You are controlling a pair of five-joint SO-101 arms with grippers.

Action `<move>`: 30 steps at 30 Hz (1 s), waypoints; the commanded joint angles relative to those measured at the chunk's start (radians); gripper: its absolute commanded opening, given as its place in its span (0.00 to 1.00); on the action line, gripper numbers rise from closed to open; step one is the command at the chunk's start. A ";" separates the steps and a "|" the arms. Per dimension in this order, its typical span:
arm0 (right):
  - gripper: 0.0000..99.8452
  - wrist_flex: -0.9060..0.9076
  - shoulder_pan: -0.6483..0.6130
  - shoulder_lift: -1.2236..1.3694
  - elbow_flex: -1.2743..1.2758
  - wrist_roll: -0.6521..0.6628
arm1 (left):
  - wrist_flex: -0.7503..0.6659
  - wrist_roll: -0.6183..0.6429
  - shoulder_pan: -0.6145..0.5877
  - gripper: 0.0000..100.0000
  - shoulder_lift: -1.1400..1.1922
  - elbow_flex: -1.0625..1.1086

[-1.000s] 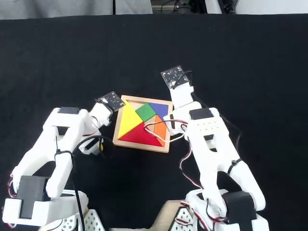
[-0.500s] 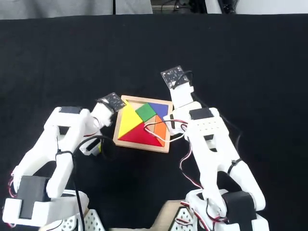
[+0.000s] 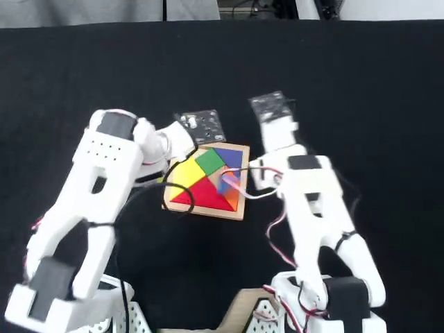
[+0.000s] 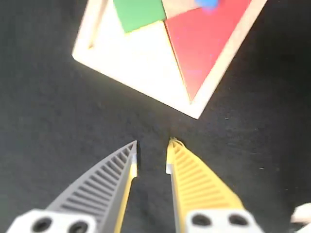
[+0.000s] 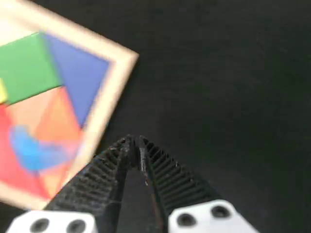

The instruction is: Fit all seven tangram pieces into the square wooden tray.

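Note:
The square wooden tray point(image 3: 208, 211) lies mid-table holding a yellow triangle point(image 3: 182, 175), a red triangle point(image 3: 205, 194), a green square point(image 3: 210, 161), a blue piece point(image 3: 229, 157) and an orange piece point(image 3: 233, 195). A blurred blue streak point(image 5: 34, 150) crosses the orange area. My left gripper point(image 4: 153, 144) hovers over black cloth just off the tray's rim point(image 4: 218, 82), slightly open and empty. My right gripper point(image 5: 136, 141) is shut and empty over the cloth beside the tray's edge, near the blue piece point(image 5: 77, 77). In the high view my left wrist sits at the tray's far-left corner and my right wrist at its right side.
Black cloth point(image 3: 361, 83) covers the whole table. The left arm point(image 3: 104, 180) stands left of the tray and the right arm point(image 3: 312, 201) right of it, with a loose cable point(image 3: 260, 193) reaching over the tray's right edge.
The left arm has lifted and swung up and right, from the tray's left edge to over its far-left corner. The right arm shifted slightly right, and its cable moved.

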 commanded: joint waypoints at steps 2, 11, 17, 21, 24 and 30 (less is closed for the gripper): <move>0.01 -0.068 0.121 -0.002 -0.041 -0.097 | 0.000 -0.097 0.054 0.11 0.144 -0.203; 0.01 -0.086 0.129 -0.001 -0.039 -0.100 | 0.029 0.025 0.036 0.11 0.361 -0.409; 0.01 -0.083 0.129 -0.001 -0.039 -0.100 | 0.127 0.144 -0.065 0.09 0.206 -0.394; 0.01 -0.032 0.121 -0.008 -0.050 -0.034 | 0.126 0.195 -0.163 0.05 -0.028 -0.234; 0.01 0.112 0.094 -0.008 -0.113 0.060 | 0.087 0.233 -0.231 0.05 -0.199 -0.022; 0.01 0.456 -0.035 -0.008 -0.220 0.192 | -0.232 0.397 -0.443 0.08 -0.557 0.550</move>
